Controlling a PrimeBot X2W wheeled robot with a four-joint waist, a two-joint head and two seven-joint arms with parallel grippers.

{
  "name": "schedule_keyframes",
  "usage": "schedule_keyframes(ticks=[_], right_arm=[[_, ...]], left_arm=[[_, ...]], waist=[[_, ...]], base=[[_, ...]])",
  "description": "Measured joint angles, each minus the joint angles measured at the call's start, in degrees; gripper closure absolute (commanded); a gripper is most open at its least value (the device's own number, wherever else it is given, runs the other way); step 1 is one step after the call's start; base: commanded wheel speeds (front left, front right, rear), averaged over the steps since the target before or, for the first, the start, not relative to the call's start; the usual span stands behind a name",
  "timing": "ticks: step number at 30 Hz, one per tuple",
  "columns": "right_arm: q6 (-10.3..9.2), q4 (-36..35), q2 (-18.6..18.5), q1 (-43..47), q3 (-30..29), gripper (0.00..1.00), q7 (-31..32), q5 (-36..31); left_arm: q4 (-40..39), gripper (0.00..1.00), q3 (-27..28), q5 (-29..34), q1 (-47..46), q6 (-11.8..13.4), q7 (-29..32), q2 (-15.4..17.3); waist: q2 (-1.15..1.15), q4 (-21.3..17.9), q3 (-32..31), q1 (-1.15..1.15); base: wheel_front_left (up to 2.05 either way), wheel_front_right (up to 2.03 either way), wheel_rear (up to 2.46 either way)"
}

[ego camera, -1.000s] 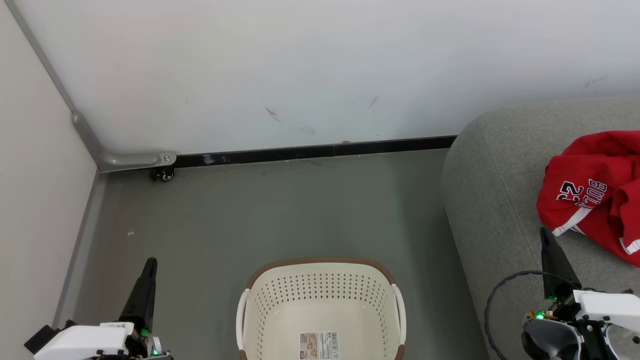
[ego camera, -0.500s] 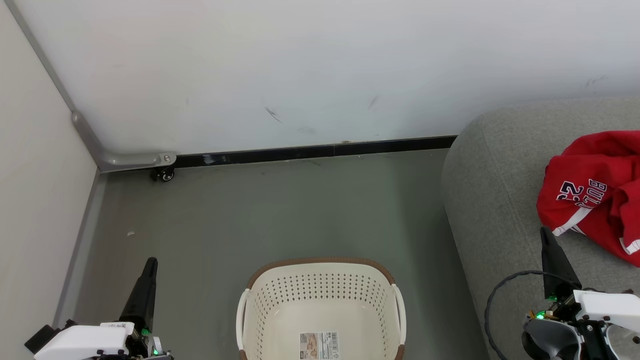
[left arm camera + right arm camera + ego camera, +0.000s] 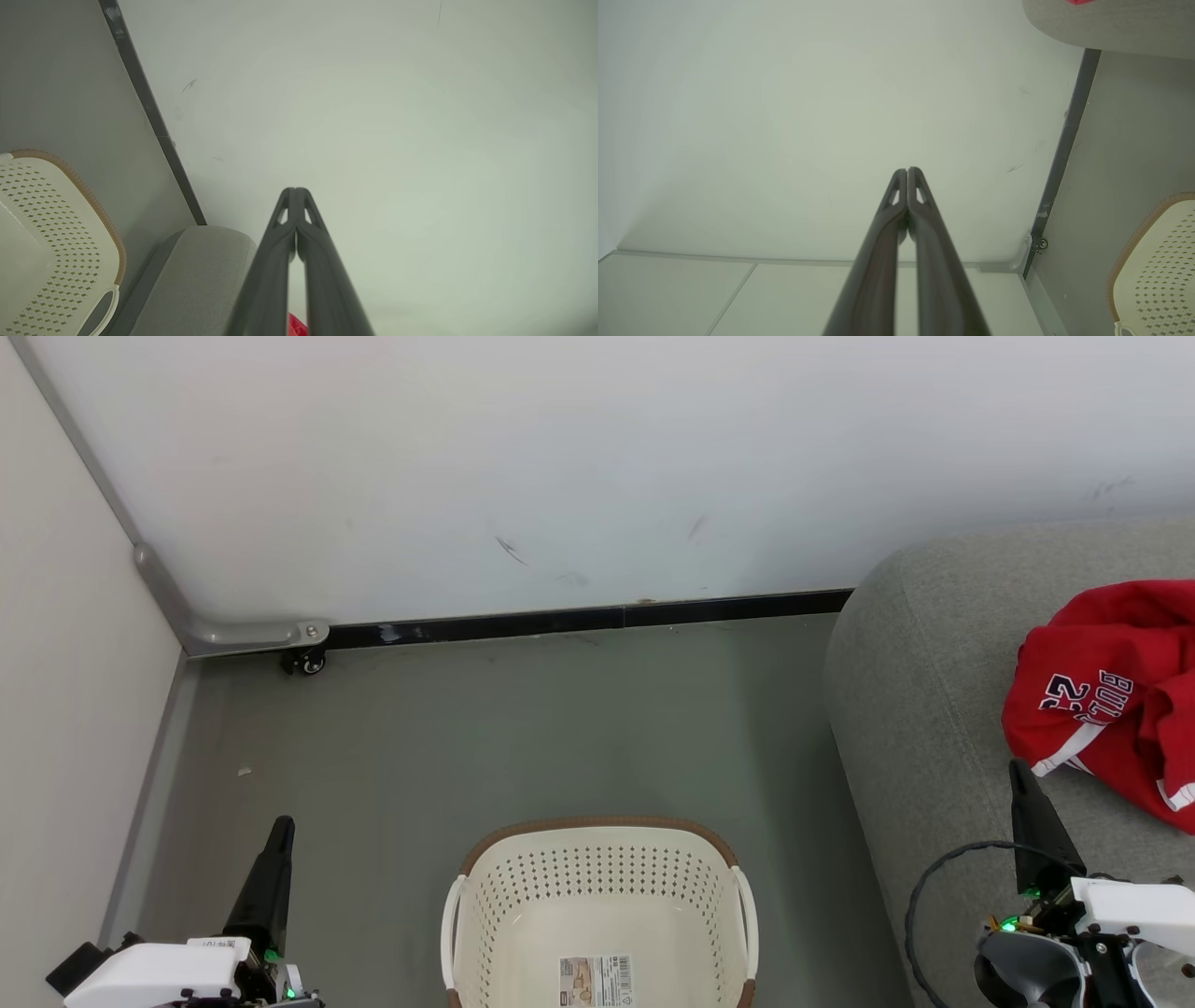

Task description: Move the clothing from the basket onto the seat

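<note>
As nothing has moved, basket (image 3: 597, 882) bare, clothing (image 3: 1111, 700) on seat (image 3: 920, 709); left end effector (image 3: 282, 825) and right end effector (image 3: 1017, 768) pressed together; likely done.

white scuffed wall (image 3: 597, 467); black baseboard (image 3: 579, 616); grey floor (image 3: 523, 728); small caster (image 3: 306, 662) at the corner

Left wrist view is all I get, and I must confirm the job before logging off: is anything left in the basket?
Observer: No. In the head view the visible part of the basket holds just a paper label.
Operator: Where is the clothing?
Observer: The clothing, red with lettering, lies crumpled on the seat.
Operator: And the right pincer?
Observer: The right wrist view shows the right pincer shut and empty.
</note>
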Motion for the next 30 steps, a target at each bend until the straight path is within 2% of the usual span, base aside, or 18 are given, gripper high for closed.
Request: schedule_keyframes(ticks=[30], right_arm=[[0.00, 0.0, 0.0, 0.0, 0.0, 1.00, 0.0, 0.0]], left_arm=[[0.0, 1.00, -0.1, 0.0, 0.0, 0.0, 0.0, 0.0]], waist=[[0.00, 0.0, 0.0, -0.01]], base=[[0.00, 0.00, 0.00]])
